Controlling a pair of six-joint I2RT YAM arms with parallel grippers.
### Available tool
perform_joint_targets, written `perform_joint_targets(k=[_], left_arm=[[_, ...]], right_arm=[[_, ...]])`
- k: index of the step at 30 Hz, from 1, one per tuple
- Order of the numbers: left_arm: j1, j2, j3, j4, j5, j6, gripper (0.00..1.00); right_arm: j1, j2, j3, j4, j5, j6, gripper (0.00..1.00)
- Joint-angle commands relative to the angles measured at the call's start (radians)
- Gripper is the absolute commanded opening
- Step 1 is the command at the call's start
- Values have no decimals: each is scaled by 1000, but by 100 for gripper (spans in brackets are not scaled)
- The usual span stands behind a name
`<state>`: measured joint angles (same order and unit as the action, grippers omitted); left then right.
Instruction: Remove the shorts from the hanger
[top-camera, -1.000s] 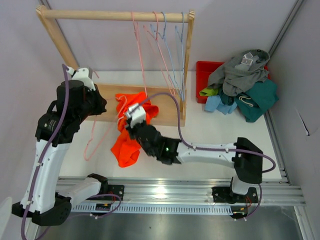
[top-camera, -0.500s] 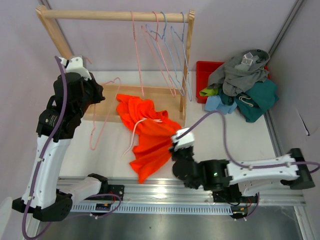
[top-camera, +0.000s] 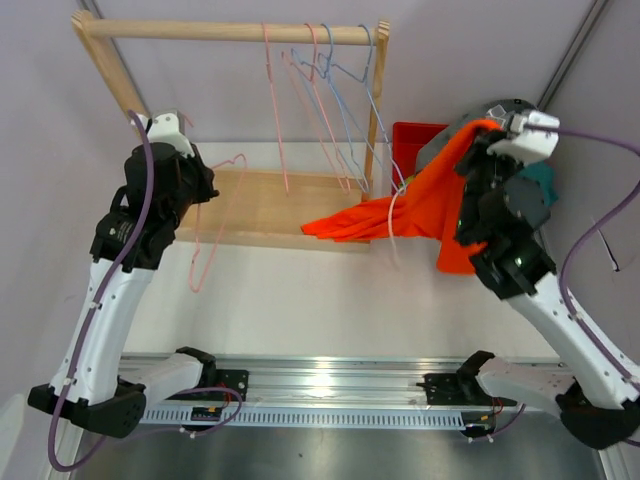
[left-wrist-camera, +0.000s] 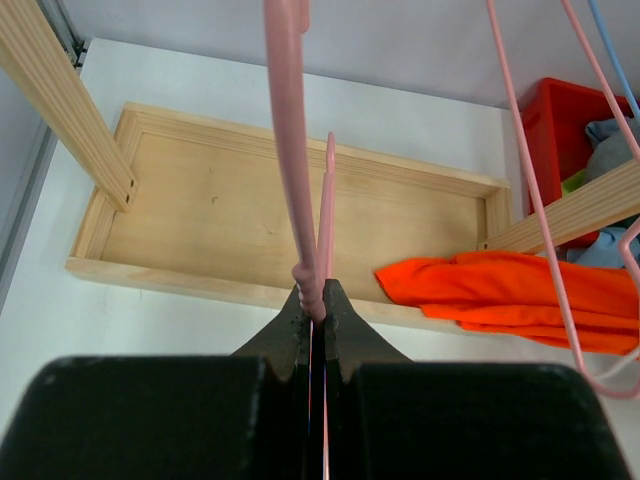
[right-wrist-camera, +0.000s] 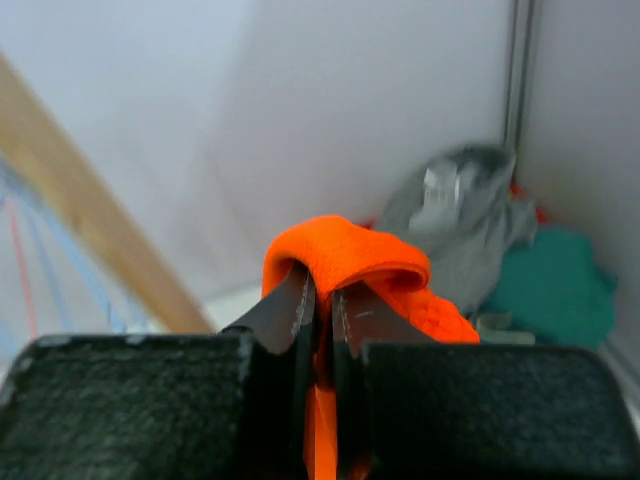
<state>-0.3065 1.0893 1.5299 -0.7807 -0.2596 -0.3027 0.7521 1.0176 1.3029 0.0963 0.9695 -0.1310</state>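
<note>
From your left wrist, the left pincer (left-wrist-camera: 318, 292) is shut tight on the wire of the pink hanger (left-wrist-camera: 288, 150), which rises straight up out of the picture. Below it lies the rack base (left-wrist-camera: 250, 210), with bare desk (left-wrist-camera: 120, 315) along its near edge and left side. The orange shorts (left-wrist-camera: 500, 295) drape over the base's front right corner, flat and wrinkled, under a slanted post (left-wrist-camera: 590, 205).

From your right wrist, the right pincer (right-wrist-camera: 322, 292) is clamped on a bunched fold of the orange shorts, which bulges over the fingertips. Behind it, blurred, are the grey pair (right-wrist-camera: 460, 215) and the teal pair (right-wrist-camera: 555, 285), close against the corner of the walls.

From the top, the orange shorts hang as a taut band from the right pincer, high over the pile by the red tray (top-camera: 408, 140), down-left to the base's corner, with a white drawstring (top-camera: 392, 235) dangling. Your right arm has the wall near on its right. The desk before the base is open as far as the near rail (top-camera: 330, 385). Spare hangers (top-camera: 335, 110) crowd the right end of the bar (top-camera: 200, 30)
</note>
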Motion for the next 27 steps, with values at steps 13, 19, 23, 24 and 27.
perform_joint_targets(k=[13, 19, 23, 24, 27], left_arm=[[-5, 32, -47, 143, 17, 25, 0], [-5, 14, -68, 172, 6, 13, 0], [-5, 75, 13, 158, 10, 7, 0], [-5, 87, 48, 149, 10, 11, 0], [-5, 139, 152, 121, 2, 30, 0]], right_arm=[[-775, 918, 1212, 178, -601, 194, 0], [-809, 965, 950, 280, -673, 258, 0], [-803, 866, 444, 450, -762, 408, 1], [-795, 842, 374, 463, -776, 431, 23], [-775, 799, 136, 436, -743, 561, 99]])
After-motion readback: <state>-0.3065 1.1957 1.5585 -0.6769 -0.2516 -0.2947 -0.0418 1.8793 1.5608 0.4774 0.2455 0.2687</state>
